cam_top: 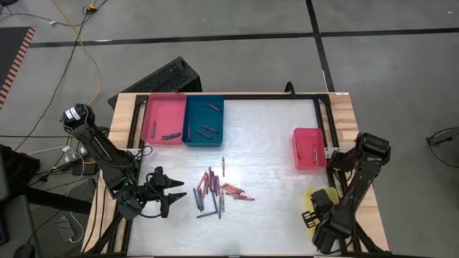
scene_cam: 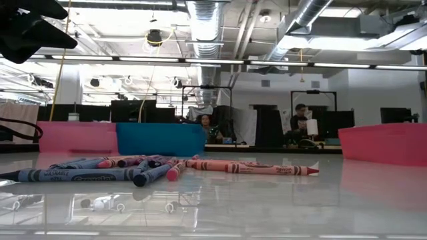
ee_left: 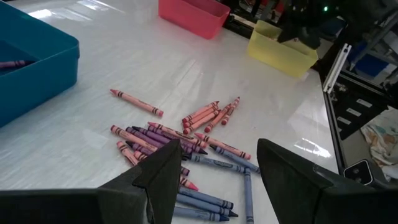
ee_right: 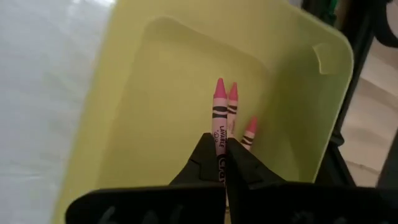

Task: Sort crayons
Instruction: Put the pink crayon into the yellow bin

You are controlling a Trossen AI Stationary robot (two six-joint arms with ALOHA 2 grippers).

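Note:
Crayons (cam_top: 219, 190) lie in a loose pile mid-table, red, purple and grey-blue ones mixed (ee_left: 186, 140). Just left of the pile my left gripper (cam_top: 179, 190) hangs above the table, open, with nothing between its fingers (ee_left: 217, 149). My right gripper (cam_top: 315, 215) points steeply down over the yellow tray (cam_top: 324, 199) at the near right and is shut on a pink crayon (ee_right: 219, 115). Two more pink crayons (ee_right: 250, 132) show in the yellow tray (ee_right: 149, 93) beside it. A few crayons lie in the pink tray (cam_top: 163, 118), the blue tray (cam_top: 204, 120) and the red tray (cam_top: 310, 148). My right gripper pinches the pink crayon by its blunt end (ee_right: 219, 149) between its two fingertips. The fingers come from above and lie along the crayon. Its pointed tip (ee_right: 219, 84) sticks out past the fingertips toward the tray's floor; whether it touches the floor I cannot tell.
The pink and blue trays stand side by side at the far left, the red tray at the right edge. A dark frame rail (cam_top: 326, 129) runs along the table's right side. Bare white tabletop (cam_top: 269, 136) lies between the pile and the trays.

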